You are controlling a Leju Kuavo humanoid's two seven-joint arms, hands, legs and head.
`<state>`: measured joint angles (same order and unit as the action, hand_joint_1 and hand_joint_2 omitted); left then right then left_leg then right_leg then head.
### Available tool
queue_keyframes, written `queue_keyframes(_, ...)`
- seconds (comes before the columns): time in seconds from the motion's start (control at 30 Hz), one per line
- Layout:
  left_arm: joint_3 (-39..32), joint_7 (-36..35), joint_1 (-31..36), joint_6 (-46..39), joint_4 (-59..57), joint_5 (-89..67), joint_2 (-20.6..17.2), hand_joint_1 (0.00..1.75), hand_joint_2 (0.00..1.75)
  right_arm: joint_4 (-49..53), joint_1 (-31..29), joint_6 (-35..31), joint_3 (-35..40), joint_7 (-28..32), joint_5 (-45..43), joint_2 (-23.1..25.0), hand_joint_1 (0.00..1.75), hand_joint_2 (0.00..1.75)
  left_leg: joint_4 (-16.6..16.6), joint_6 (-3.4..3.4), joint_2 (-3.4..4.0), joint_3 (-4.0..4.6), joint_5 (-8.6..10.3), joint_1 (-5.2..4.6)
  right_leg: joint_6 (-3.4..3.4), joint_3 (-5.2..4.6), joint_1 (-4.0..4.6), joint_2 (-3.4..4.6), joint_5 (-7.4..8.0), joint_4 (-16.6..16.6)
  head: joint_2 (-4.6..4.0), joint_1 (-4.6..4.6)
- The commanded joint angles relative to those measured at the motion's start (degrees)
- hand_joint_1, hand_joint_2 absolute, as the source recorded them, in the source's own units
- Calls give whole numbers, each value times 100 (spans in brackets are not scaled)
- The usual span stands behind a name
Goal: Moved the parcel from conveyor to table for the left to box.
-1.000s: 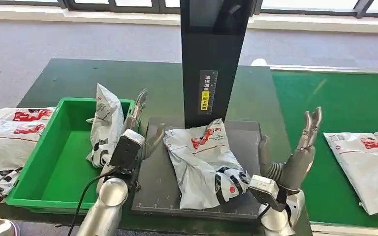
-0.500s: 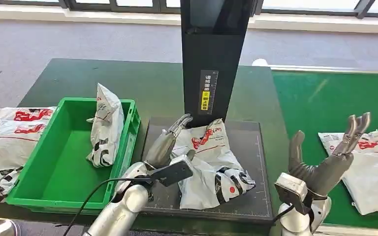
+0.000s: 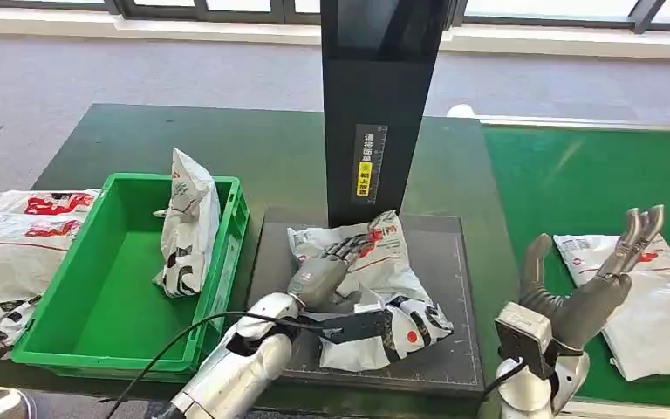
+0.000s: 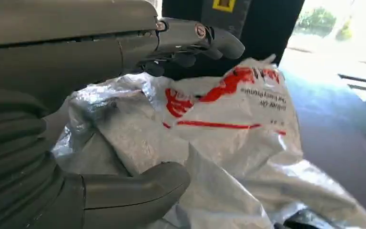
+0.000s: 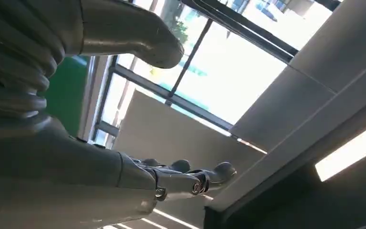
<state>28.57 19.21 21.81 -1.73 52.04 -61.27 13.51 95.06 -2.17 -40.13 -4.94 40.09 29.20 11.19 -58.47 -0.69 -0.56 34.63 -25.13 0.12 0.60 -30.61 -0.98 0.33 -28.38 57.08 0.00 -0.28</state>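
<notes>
White plastic parcel [image 3: 366, 292], crumpled, red print and black patches, lying on the dark plate [image 3: 440, 349] at the foot of the black column [image 3: 375, 105]; the plate sits on the green surface [image 3: 288, 161]. My left hand [image 3: 318, 278] rests on top of this parcel, fingers [image 4: 190, 36] reaching over its printed face and thumb [image 4: 138, 188] against its near folds; the left wrist view shows them spread over the plastic, and I cannot tell whether they have closed on it. My right hand [image 3: 589, 279] is raised palm-up over the near edge of the green conveyor [image 3: 576, 183], fingers [image 3: 637, 236] apart and holding nothing; the right wrist view looks up past them at windows and ceiling. Second parcel [image 3: 654, 297], flat, on the conveyor just beyond my right hand. Green box [image 3: 83, 349] on the surface left of the plate, touching or nearly touching it. Third parcel [image 3: 188, 223] standing upright inside the box, leaning on its right wall. Two more parcels [image 3: 13, 253] stacked on the surface outside the box's left wall.
</notes>
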Motion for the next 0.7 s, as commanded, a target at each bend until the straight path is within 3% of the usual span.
queue_keyframes(0.03,425,-55,526,165,-876,-165,-4,0,175,-220,-235,13,-318,-9,-5,170,0,175,6,-2,3,-6,1,1,-5,7,3,-2,2,-6,-2,0)
queue_keyframes(0.3,620,-69,739,499,-1362,-323,101,7,175,-203,-281,13,-334,-9,11,194,0,175,23,-2,-1,-20,8,0,-9,24,2,-13,5,-24,0,0)
queue_keyframes(0.33,707,-13,771,672,-1461,-349,109,175,175,-190,-257,13,-380,-9,10,224,0,175,10,-1,-4,-12,3,1,-5,16,2,-10,1,-11,-2,2)
queue_keyframes(0.53,761,-52,766,687,-1602,-378,130,175,175,-152,-140,13,-344,-9,-87,208,0,175,10,-1,-9,-14,2,0,-5,20,1,-12,-1,-11,0,2)
queue_keyframes(0.7,808,-583,795,471,-1597,-722,143,175,175,-227,-78,119,-238,-42,62,149,0,175,21,-3,-5,-24,5,1,-8,30,3,-11,4,-22,0,0)
